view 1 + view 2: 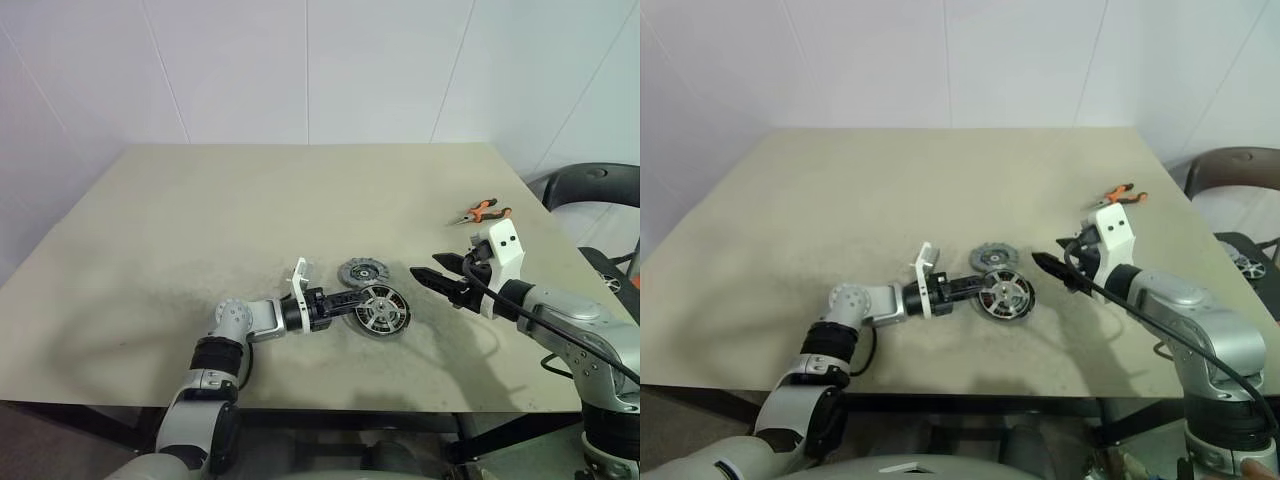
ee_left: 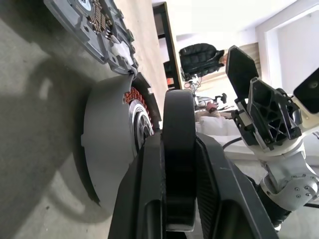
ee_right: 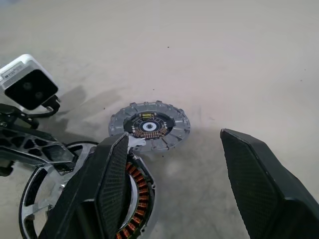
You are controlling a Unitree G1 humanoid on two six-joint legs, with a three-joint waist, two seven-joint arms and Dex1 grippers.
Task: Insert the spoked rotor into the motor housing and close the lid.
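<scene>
1. Near the worktop's front edge, the left gripper (image 1: pixel 352 306) pinches the spoked rotor (image 1: pixel 383 311) by its black rim, holding it level.
2. Just below the rotor, the motor housing (image 3: pixel 135 199) shows its copper windings.
3. Behind both, towards the middle, the lid (image 1: pixel 363 271) lies flat.
4. To the right, the right gripper (image 1: pixel 438 275) hovers with fingers apart, empty.
5. Orange-handled pliers (image 1: pixel 480 212) lie near the right edge.
</scene>
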